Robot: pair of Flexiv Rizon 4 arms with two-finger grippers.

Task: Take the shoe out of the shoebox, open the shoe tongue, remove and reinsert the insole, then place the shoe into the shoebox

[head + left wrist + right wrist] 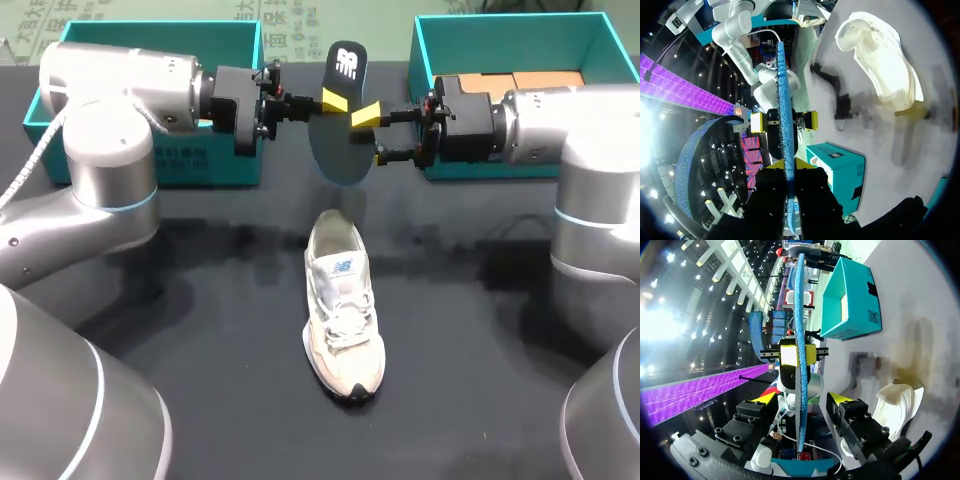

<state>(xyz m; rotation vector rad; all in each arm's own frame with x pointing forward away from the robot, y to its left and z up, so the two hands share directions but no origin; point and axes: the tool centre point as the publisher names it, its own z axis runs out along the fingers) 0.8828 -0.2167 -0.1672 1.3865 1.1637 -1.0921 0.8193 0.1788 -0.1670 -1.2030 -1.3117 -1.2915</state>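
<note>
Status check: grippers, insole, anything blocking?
Left gripper shut on insole, held edge-up over the table. Right gripper open, fingers straddling it. Shoe upright on table below. Nothing between insole and shoe.

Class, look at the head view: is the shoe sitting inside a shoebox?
No, the shoe stands on its sole on the black table, with no box around it.

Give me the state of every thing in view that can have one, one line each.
left gripper, shut on the insole.
right gripper, open, one finger on each side of the insole.
insole, out of the shoe, held upright in the air.
shoe, laced, upright on its sole on the table, outside both boxes.
left teal box, open, no lid.
right teal box, open, orange-brown things inside.
</note>
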